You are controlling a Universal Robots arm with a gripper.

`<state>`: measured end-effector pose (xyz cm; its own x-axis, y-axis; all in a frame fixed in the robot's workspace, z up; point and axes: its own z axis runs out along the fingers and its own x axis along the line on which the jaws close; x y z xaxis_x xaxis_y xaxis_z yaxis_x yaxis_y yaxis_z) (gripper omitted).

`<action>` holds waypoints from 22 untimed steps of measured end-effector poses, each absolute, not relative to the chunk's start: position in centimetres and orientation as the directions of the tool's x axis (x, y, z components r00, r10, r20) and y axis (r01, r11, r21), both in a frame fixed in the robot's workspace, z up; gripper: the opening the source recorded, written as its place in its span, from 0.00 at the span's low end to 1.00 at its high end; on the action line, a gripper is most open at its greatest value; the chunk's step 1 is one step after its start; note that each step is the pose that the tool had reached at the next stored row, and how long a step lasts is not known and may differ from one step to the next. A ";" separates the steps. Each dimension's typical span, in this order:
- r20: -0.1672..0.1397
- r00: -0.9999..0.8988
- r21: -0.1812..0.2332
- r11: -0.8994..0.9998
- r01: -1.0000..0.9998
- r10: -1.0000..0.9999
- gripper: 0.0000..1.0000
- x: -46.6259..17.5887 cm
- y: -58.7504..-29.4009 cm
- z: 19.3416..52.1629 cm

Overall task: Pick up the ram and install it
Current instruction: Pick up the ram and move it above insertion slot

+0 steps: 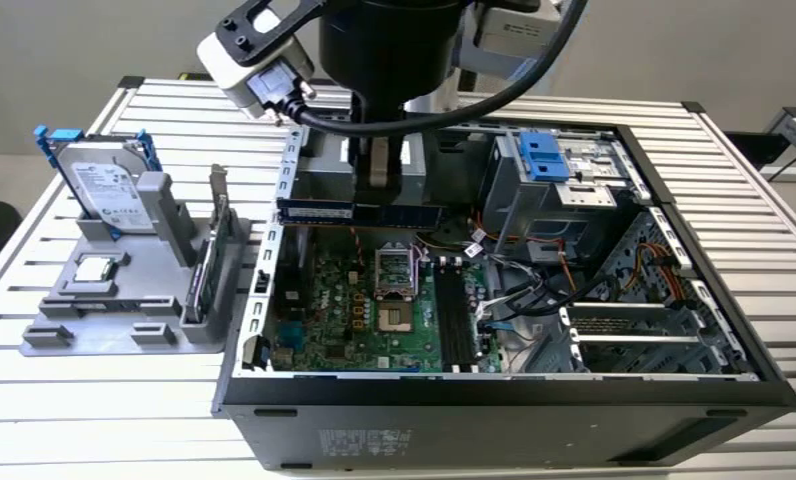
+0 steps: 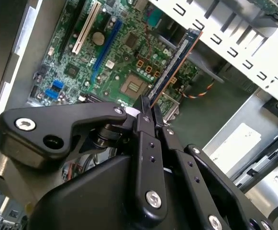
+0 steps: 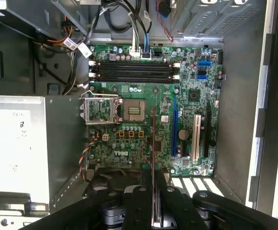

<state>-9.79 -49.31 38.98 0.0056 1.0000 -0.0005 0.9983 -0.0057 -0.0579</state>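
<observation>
My gripper [image 1: 378,192] is shut on the ram [image 1: 358,212], a long dark blue-black stick held level above the open computer case, over the motherboard's far edge. In the second wrist view the ram [image 2: 174,62] sticks out from the gripper [image 2: 148,104] with its chips showing. It appears edge-on in the first wrist view, where the ram [image 3: 153,139] runs from the gripper [image 3: 153,178] across the green motherboard [image 3: 201,110]. The long black memory slots [image 3: 131,72] [image 1: 454,320] lie bare, well apart from the ram.
The case walls [image 1: 505,400] ring the motherboard. A metal drive cage with blue clips [image 1: 558,165] and loose cables [image 1: 532,295] sit on the exterior view's right. A grey stand [image 1: 105,300] outside the case holds a hard drive [image 1: 105,185] and a bracketed card [image 1: 209,265].
</observation>
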 end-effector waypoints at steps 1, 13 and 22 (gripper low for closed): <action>-0.001 0.006 -0.058 -0.006 0.998 1.000 0.00 -9.6 -49.3 39.0; -0.001 0.006 -0.063 -0.006 0.998 1.000 0.00 -7.5 -49.3 39.0; -0.001 0.006 -0.067 -0.006 0.998 1.000 0.00 -5.7 -49.3 39.0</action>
<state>-5.66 -49.31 38.98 0.0057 1.0000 -0.0009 0.9978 -0.0057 -0.0667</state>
